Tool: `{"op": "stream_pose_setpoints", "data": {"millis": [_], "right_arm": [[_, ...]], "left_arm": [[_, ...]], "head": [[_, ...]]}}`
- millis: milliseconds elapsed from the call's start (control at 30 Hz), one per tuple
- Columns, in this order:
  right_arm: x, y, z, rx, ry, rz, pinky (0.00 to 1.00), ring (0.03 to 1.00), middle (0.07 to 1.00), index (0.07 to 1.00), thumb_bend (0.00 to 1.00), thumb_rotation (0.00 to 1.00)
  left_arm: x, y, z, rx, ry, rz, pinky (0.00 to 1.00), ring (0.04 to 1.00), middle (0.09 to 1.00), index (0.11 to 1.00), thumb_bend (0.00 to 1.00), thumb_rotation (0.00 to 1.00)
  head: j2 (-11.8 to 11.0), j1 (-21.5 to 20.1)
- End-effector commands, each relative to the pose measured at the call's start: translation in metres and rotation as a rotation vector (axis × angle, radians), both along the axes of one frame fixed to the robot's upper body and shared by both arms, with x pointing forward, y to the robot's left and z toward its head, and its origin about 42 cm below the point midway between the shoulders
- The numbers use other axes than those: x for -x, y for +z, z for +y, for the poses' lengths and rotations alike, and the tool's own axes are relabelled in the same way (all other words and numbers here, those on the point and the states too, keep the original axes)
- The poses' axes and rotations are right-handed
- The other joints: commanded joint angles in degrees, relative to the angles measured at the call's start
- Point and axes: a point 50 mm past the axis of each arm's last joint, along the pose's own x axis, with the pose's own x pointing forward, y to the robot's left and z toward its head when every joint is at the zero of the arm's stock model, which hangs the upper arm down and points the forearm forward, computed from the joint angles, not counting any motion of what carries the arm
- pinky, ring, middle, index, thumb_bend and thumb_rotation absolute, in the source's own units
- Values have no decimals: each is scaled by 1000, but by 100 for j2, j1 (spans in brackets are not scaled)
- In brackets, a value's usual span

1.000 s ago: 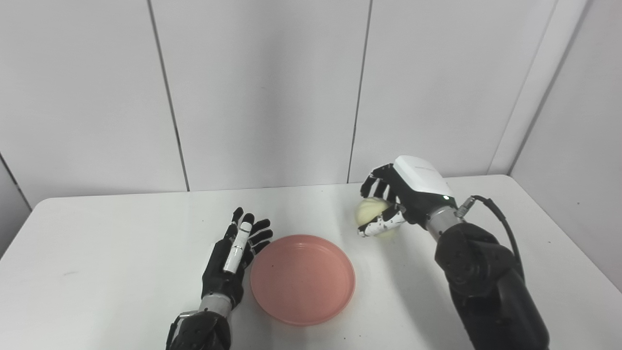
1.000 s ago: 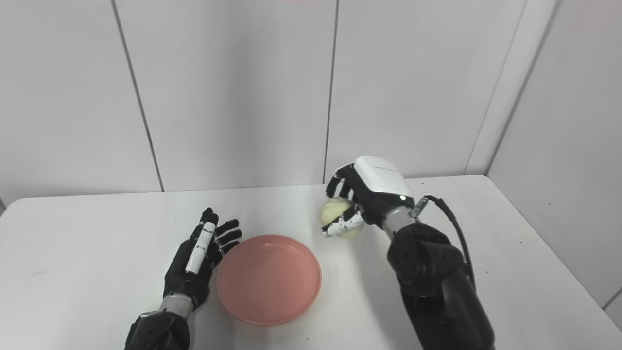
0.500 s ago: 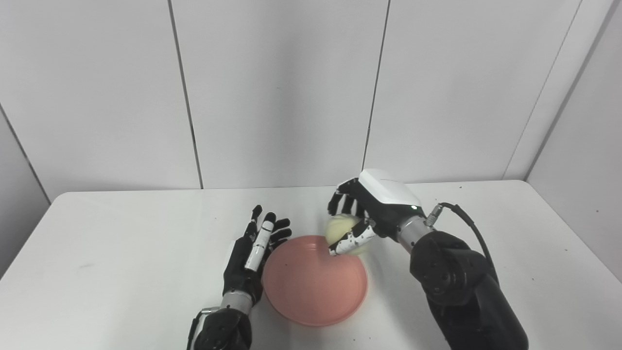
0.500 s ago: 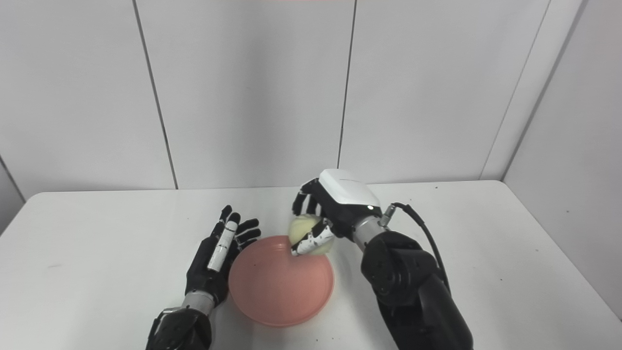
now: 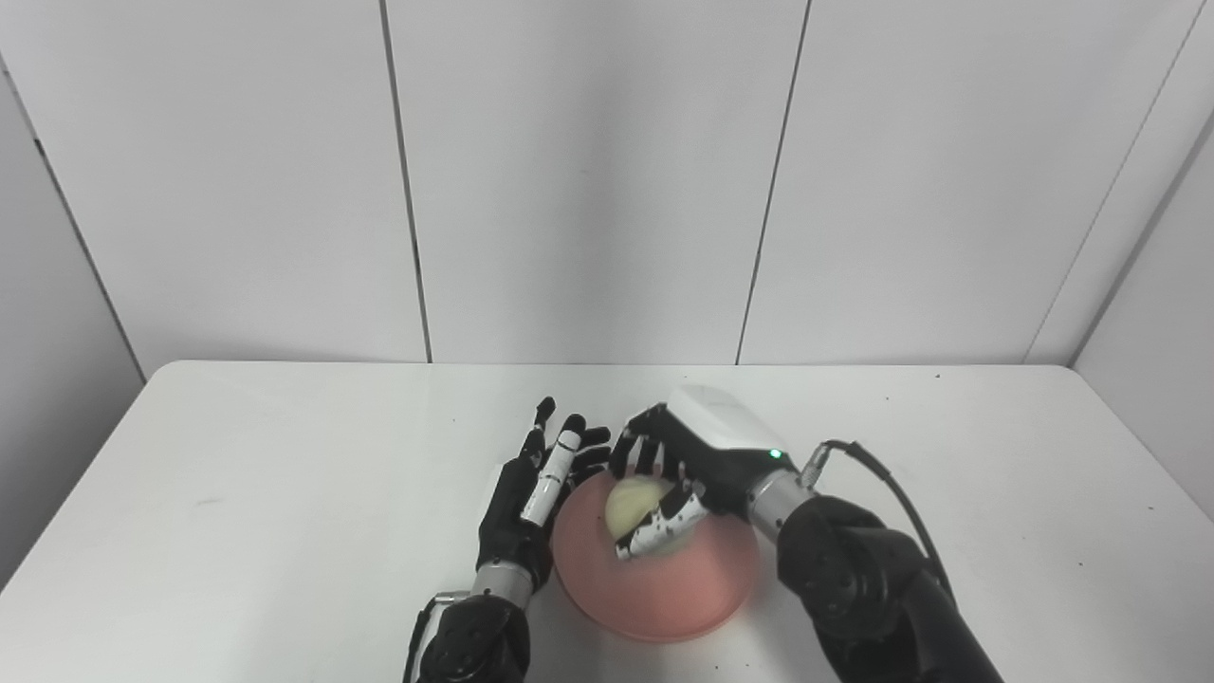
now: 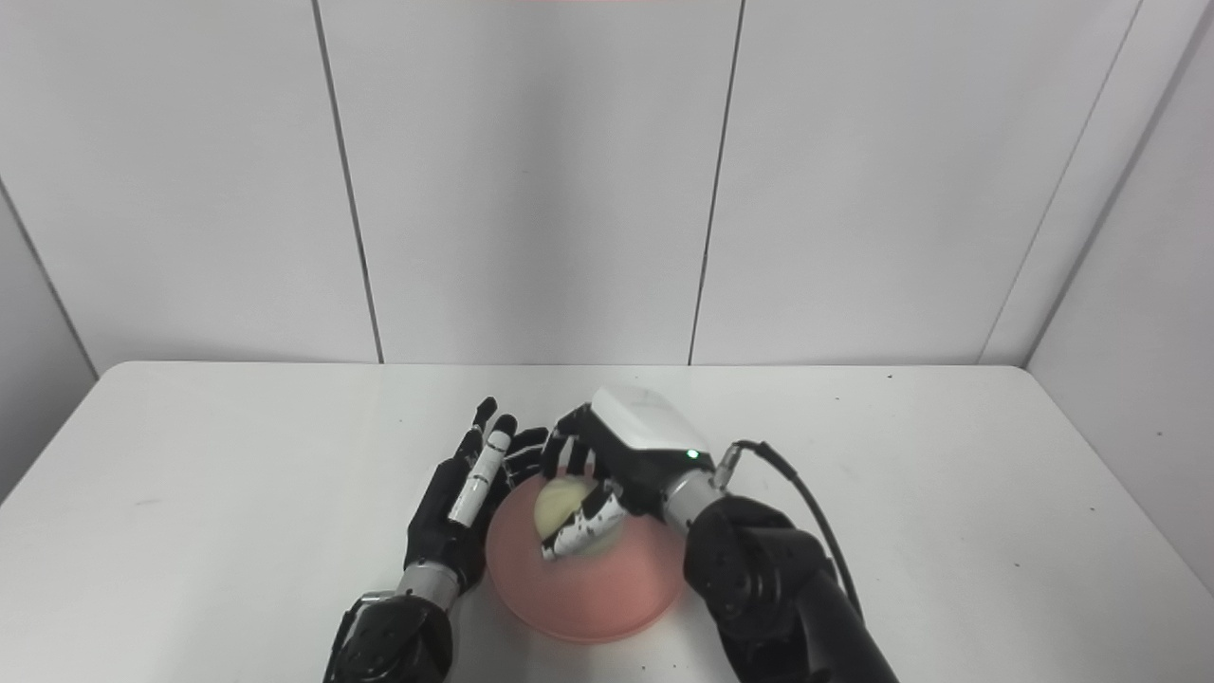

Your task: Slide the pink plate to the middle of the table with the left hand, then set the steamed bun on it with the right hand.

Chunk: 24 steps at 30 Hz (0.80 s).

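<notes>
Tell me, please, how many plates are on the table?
1. The pink plate lies near the table's front middle, between the two hands. The left hand is at its left rim; the right hand holds the steamed bun over it. No other plate shows.

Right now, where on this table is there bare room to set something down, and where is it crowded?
Bare table runs from the left hand to the left edge, from the right arm to the right edge, and along the wall. The middle front is crowded: the right hand holds the bun over the pink plate.
</notes>
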Motion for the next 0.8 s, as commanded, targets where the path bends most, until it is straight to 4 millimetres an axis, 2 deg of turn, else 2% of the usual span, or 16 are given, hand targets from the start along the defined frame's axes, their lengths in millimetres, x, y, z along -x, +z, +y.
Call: {"op": "stream_pose_setpoints", "data": {"millis": [0, 133, 267, 433, 533, 633, 700, 733, 767], "right_arm": [[-2, 10, 3, -15, 33, -76, 288, 369, 478, 489, 532, 0], [-7, -7, 1, -8, 40, -49, 317, 399, 433, 514, 528, 0], [-9, -18, -1, 15, 41, -36, 390, 476, 474, 502, 530, 0], [-10, -29, -2, 49, 45, -37, 394, 472, 462, 504, 531, 0], [-10, -31, -4, 78, 63, -47, 456, 534, 502, 487, 529, 1], [-9, -33, -5, 96, 77, -59, 471, 545, 503, 487, 529, 3], [-8, -32, -6, 107, 79, -65, 508, 581, 610, 493, 525, 116], [-8, -31, -6, 111, 80, -68, 526, 604, 643, 494, 524, 132], [-7, -30, -6, 113, 82, -70, 544, 633, 680, 606, 771, 201]], "left_arm": [[3, -6, -2, 6, -4, 47, 716, 694, 696, 1000, 637, 643], [3, -5, -1, 1, -6, 52, 708, 690, 703, 1000, 641, 644], [3, -5, 0, -9, -6, 55, 712, 701, 713, 1000, 643, 654], [3, -4, 0, -4, -1, 64, 711, 694, 704, 1000, 641, 644], [3, -4, 1, -8, -5, 64, 710, 693, 700, 1000, 641, 647], [3, -4, 2, -11, -10, 66, 715, 700, 702, 1000, 638, 652], [3, -4, 2, -11, -11, 69, 712, 701, 700, 1000, 636, 652], [3, -4, 2, -13, -12, 69, 712, 703, 700, 1000, 632, 653], [3, -5, 3, -16, -13, 67, 715, 705, 701, 1000, 628, 658]], "head": [[5, 4], [17, -10], [40, -25], [60, -50], [63, -53], [61, -58], [59, -60], [59, -62], [60, -68]]}}
